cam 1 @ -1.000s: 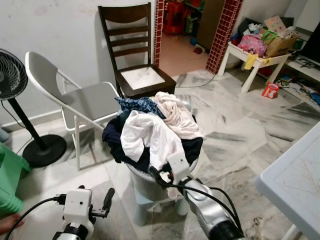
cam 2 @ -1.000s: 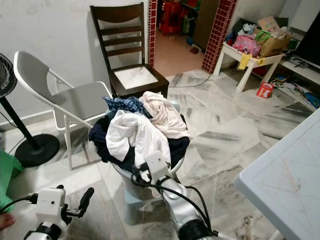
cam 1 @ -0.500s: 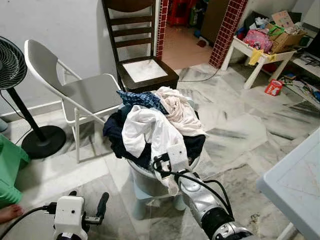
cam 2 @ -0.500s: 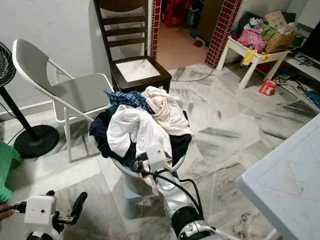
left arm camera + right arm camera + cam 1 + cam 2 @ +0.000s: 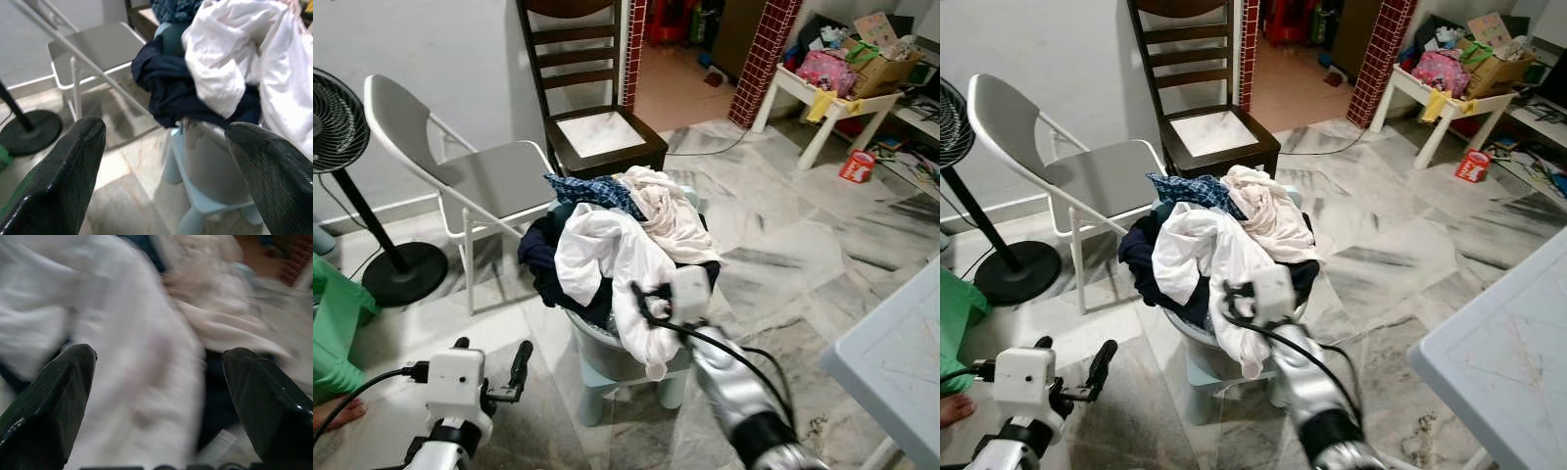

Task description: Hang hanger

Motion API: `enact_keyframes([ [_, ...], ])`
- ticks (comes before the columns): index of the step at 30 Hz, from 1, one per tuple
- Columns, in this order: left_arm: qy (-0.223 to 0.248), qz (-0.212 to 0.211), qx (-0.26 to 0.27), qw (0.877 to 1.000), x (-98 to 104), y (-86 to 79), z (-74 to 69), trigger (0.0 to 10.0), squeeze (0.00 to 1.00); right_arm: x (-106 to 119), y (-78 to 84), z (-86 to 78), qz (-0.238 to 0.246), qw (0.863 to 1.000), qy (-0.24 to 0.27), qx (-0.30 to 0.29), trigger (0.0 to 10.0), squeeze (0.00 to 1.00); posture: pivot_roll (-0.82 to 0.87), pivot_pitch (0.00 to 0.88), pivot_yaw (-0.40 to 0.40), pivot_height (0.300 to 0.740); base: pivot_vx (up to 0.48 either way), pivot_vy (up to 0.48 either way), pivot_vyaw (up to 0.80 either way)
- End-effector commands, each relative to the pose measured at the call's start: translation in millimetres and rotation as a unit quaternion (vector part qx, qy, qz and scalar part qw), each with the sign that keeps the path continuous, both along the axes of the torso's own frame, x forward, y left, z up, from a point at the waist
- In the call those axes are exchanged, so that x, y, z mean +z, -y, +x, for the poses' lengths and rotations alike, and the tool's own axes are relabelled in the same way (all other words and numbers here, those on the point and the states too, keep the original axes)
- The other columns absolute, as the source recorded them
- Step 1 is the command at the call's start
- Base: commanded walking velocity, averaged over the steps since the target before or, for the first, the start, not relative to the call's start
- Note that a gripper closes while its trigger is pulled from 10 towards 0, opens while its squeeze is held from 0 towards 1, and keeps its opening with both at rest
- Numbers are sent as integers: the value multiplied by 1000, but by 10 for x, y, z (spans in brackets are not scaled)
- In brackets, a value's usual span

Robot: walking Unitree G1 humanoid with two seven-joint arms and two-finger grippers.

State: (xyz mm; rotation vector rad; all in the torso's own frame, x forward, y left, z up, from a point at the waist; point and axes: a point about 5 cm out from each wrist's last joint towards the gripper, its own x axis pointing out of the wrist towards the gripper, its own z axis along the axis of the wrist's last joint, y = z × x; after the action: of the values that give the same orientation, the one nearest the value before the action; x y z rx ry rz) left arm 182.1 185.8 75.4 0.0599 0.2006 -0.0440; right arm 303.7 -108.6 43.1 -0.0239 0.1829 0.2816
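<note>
**Desk:** What is nearest to you?

**Floor:** Your left gripper (image 5: 514, 377) hangs low at seven o'clock over the marble floor (image 5: 783, 264), its black fingers spread wide with nothing between them. Your right gripper (image 5: 644, 299) sits at six o'clock, up against the heap; its wrist view shows the fingers (image 5: 46, 401) parted wide around blurred white cloth, gripping nothing.

**Desk:** And the laundry?

**Floor:** A basket (image 5: 607, 357) stands on a pale blue stool (image 5: 592, 397) dead centre, overflowing. A white shirt (image 5: 602, 259) spills down the front, a cream garment (image 5: 666, 215) lies at its one o'clock, a blue checked piece (image 5: 592, 188) on top behind, dark navy clothes (image 5: 171, 93) drooping at nine o'clock.

**Desk:** Where is the hanger?

**Floor:** You cannot make one out in the pile.

**Desk:** Farther back?

**Floor:** A grey folding chair (image 5: 480, 181) at ten o'clock, a standing fan (image 5: 337, 137) beyond it at nine, a dark wooden chair (image 5: 592, 108) at twelve. A small white table (image 5: 832, 108) with clutter sits at two o'clock, a red container (image 5: 854, 166) on the floor beside it.
</note>
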Motion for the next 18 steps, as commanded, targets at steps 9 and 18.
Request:
enact_keyframes([
  [9,22,-33,-36,999,45,114,140,10000,0,115,395,-54,7,998,20,-57,10000,0,99,16,-49,740,94,0,0],
  [18,19,-37,-54,998,-3,134,196,10000,0,155,365,-93,5,998,22,-59,10000,0,75,6,-33,740,391,0,0],
])
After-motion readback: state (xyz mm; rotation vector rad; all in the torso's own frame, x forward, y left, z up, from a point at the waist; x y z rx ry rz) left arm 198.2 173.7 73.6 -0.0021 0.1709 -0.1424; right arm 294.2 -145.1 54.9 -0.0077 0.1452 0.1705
